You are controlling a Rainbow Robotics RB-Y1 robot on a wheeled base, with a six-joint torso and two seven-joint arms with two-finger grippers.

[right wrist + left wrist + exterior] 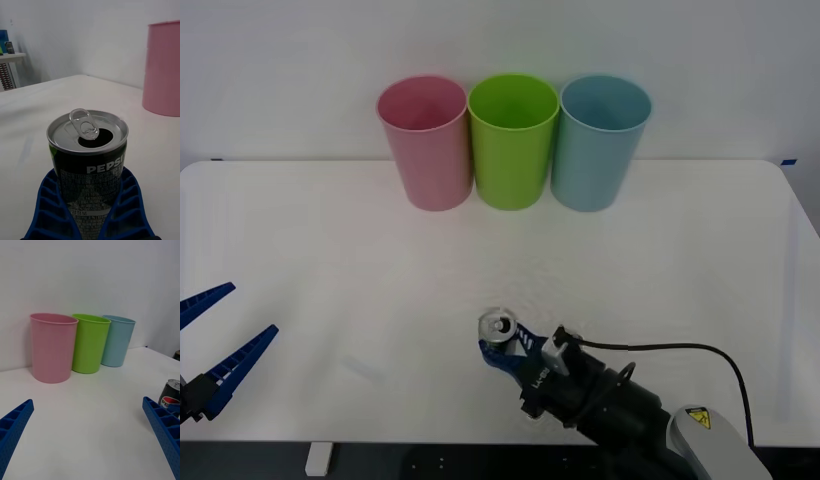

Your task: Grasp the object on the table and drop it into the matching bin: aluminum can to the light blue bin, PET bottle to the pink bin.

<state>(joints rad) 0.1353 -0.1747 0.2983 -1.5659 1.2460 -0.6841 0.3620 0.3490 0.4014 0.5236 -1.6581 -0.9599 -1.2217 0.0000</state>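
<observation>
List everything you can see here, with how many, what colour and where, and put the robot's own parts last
aluminum can: one, silver top, dark printed side, upright just above the near part of the table, between the right gripper's fingers
pink bin: one, pink, far side of the table, leftmost of the row
lime green bin: one, lime green, middle of the row
light blue bin: one, light blue, rightmost of the row
table: one, white
cable: one, black, running along the right arm
right gripper: one, blue fingers closed on the can, near edge
left gripper: one, blue fingers open, near left edge

Pink bin [425, 140], lime green bin [513, 138], light blue bin [600, 140]; white table [330, 250]; silver-topped can [88, 157].
</observation>
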